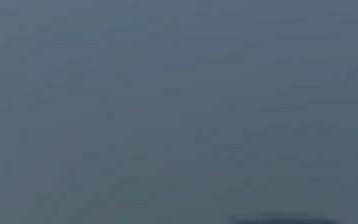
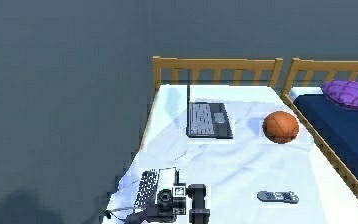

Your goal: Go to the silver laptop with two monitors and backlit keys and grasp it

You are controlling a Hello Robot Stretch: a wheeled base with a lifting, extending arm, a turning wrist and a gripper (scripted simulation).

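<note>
The forward view faces a plain grey-blue wall (image 1: 177, 100). In the arm side view a bed (image 2: 177, 150) with a white sheet and a wooden headboard (image 2: 217, 72) fills the middle. A dark grey laptop (image 2: 209, 120) lies open on it just above frame centre, with a basketball (image 2: 281, 126) to its right and a remote control (image 2: 277, 196) at lower right. At the bottom edge the hand (image 2: 127, 210) lies by a grey keyed slab (image 2: 147, 187) on the sheet. I cannot tell whether the hand holds anything. A second bed (image 2: 327, 120) at far right carries a purple pillow (image 2: 349, 93).
</note>
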